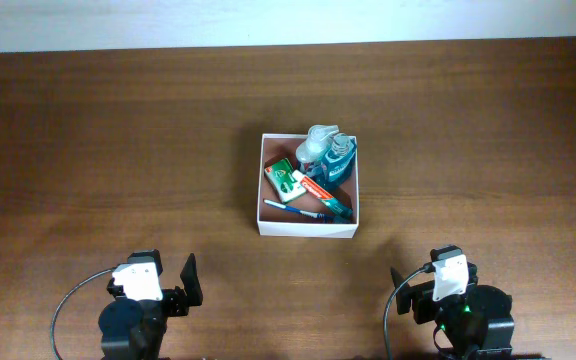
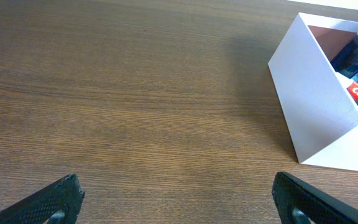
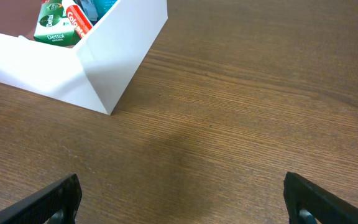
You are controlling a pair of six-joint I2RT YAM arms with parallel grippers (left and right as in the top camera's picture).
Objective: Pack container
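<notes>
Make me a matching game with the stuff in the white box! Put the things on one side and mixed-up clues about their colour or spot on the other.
Things, all inside the container:
1. small carton
2. toothpaste
3. toothbrush
4. bottle

Clues:
A. teal-blue, in the far right corner
B. green and white
C. red and white
D. thin, lying closest to the wall nearest the robot

Pairs: 1-B, 2-C, 3-D, 4-A
</notes>
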